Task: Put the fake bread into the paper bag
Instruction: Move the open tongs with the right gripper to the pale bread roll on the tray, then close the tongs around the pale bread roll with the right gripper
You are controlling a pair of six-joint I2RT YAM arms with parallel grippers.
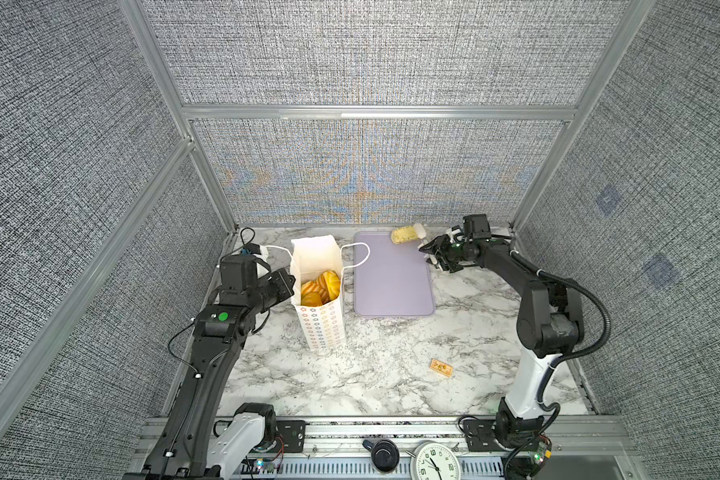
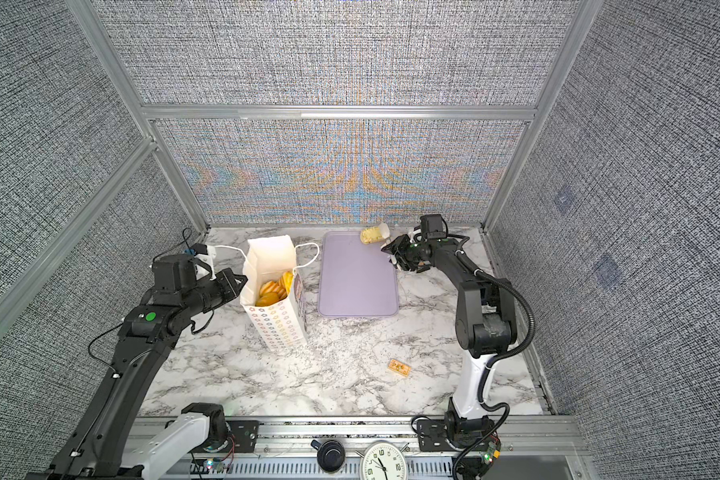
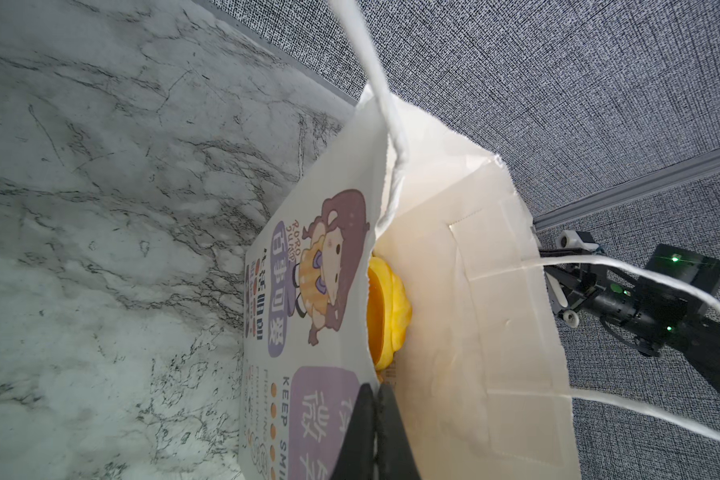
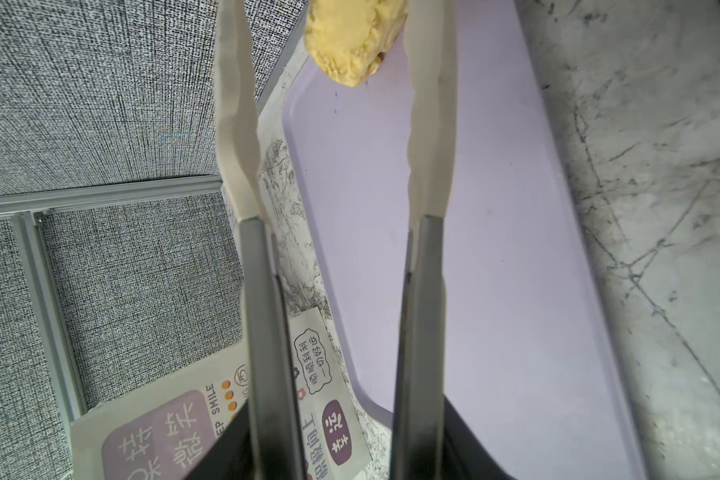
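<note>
Count: 1 paper bag (image 1: 323, 328), 1 lavender tray (image 1: 391, 282), 1 small tan packet (image 1: 441, 368), 2 grippers. Fake bread (image 1: 321, 286): at least 3 pieces show in the bag mouth, overlapping, so the full number can't be read. 1 more piece, the pale bun (image 1: 404, 235), is outside the bag.

Bread in the bag: glossy, golden-yellow to orange, with ridged tops, sitting low inside. The pale bun is light yellow with a rough, crumbly surface. It lies at the tray's far right corner, near the back wall.

The bag stands upright on the marble bench (image 1: 350, 382), just left of the tray, mouth open. It is white inside. The narrow front carries rows of small flower rings; the broad side shows a cartoon girl and purple text panels. It has 2 white cord handles (image 1: 360, 253), one looped out over the tray's left edge.

Left gripper (image 3: 375, 432): jaws together, clamped on the bag's rim on its left side.

Right gripper (image 4: 329, 16): jaws apart, with the pale bun between its long fingertips. The bun meets one finger, and a gap shows on the other side.

The packet lies alone on the bench, well apart from the tray, toward the near right.
</note>
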